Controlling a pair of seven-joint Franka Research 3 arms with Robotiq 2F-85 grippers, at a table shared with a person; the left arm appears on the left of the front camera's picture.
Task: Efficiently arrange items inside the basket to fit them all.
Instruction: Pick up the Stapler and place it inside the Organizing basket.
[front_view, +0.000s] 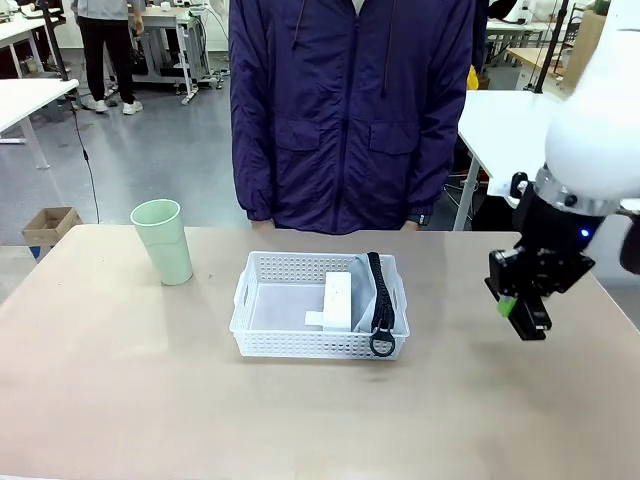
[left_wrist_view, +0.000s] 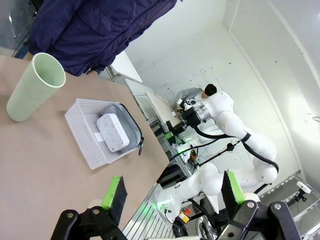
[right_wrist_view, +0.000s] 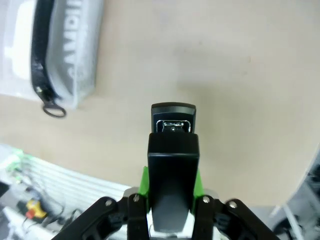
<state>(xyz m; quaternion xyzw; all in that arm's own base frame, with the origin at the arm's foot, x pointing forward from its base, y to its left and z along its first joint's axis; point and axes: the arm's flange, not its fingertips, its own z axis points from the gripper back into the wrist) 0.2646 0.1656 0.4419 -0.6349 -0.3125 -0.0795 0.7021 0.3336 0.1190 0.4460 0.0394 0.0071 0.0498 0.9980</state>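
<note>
The white lattice basket (front_view: 300, 345) sits mid-table. Inside it, the white rounded box (front_view: 338, 298) lies beside the grey pouch (front_view: 362, 290), whose black strap and ring (front_view: 381, 345) run along the right wall. The pale green cup (front_view: 163, 241) stands upright on the table, left of the basket. My right gripper (front_view: 522, 305) hovers right of the basket, shut on the slim black device (right_wrist_view: 172, 150), which sticks out past the green pads (right_wrist_view: 198, 185). My left gripper (left_wrist_view: 174, 192) is open and holds nothing, well away from the cup (left_wrist_view: 32, 87) and basket (left_wrist_view: 87, 145).
A person in a dark blue jacket (front_view: 350, 110) stands at the far edge, right behind the basket. Bare tabletop (front_view: 300, 420) stretches in front of the basket and on both sides. A cardboard box (front_view: 50, 228) sits on the floor at far left.
</note>
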